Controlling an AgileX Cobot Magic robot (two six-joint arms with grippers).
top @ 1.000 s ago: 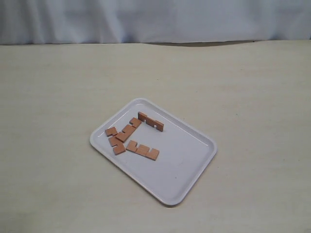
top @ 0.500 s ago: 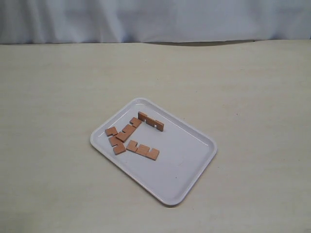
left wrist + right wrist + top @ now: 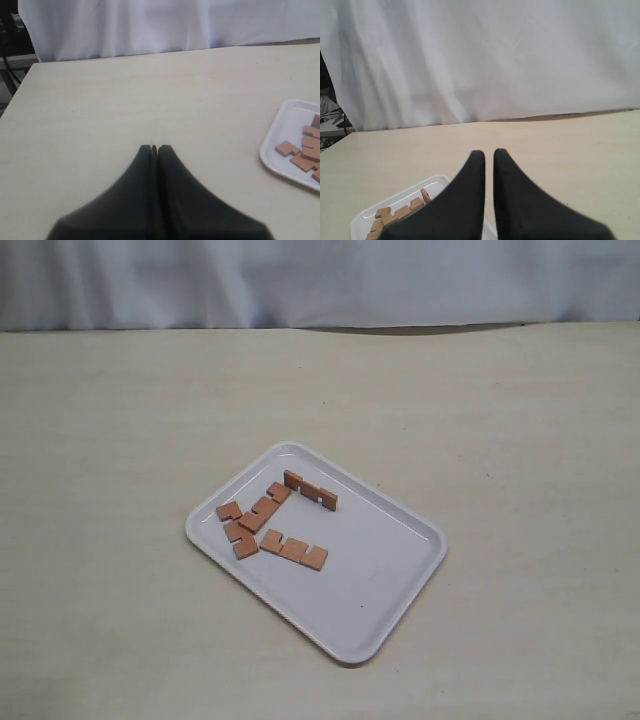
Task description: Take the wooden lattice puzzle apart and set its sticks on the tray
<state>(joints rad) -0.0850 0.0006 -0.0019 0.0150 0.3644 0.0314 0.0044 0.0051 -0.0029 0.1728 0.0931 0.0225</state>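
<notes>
The white tray (image 3: pixel 372 580) lies mid-table, and no assembled lattice puzzle shows. Its reddish-brown sticks lie apart on the tray's left half. One stick (image 3: pixel 310 490) stands on its edge at the back. A second (image 3: pixel 264 508) lies flat beside it, a third (image 3: pixel 239 529) is nearest the left rim, and a fourth (image 3: pixel 294 550) is in front. Neither gripper shows in the exterior view. My left gripper (image 3: pixel 155 148) is shut and empty over bare table, with the tray (image 3: pixel 290 120) off to one side. My right gripper (image 3: pixel 489 152) is empty, its jaws a thin slit apart, held short of the tray (image 3: pixel 427 182).
The pale tabletop (image 3: pixel 120 440) surrounds the tray on all sides. A white curtain (image 3: pixel 320 280) hangs along the table's far edge. Dark equipment (image 3: pixel 10 35) shows past a table corner in the left wrist view.
</notes>
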